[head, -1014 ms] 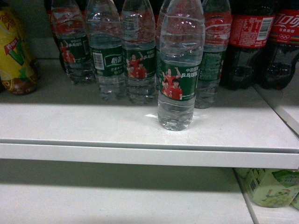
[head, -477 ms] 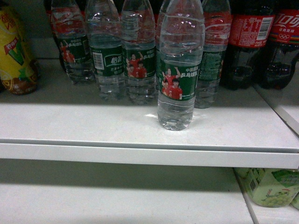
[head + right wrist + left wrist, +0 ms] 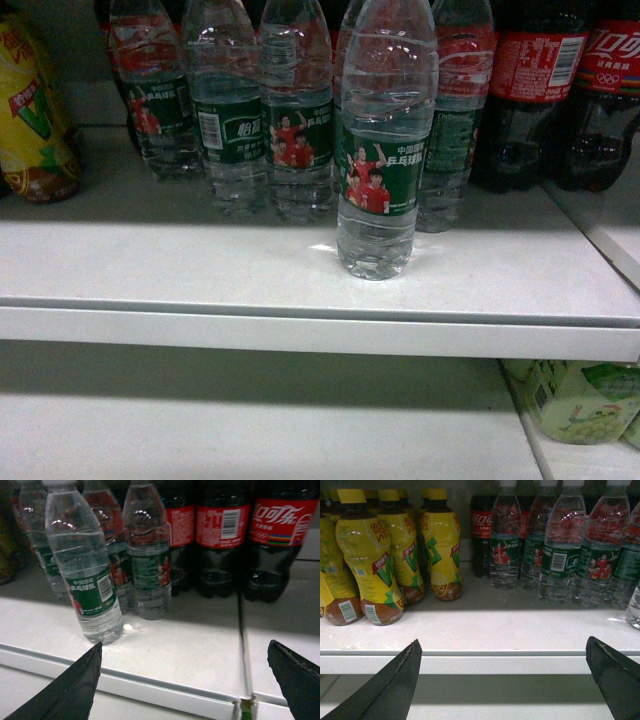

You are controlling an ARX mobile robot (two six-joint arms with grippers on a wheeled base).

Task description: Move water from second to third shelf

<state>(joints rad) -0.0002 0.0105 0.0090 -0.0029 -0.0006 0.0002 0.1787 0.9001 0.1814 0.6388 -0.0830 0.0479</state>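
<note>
Standing upright near the shelf's [image 3: 200, 275] front edge, the water [image 3: 384, 150] is apart from its row. Both the left gripper [image 3: 502, 680] and right gripper [image 3: 185, 680] are spread wide, holding nothing, before that edge; the bottle is beyond the right gripper's left finger.

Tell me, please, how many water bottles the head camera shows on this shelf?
6. The water stands forward alone. Behind it in a row: first bottle, second bottle, third bottle, mostly hidden fourth bottle, fifth bottle. More may be hidden.
</note>
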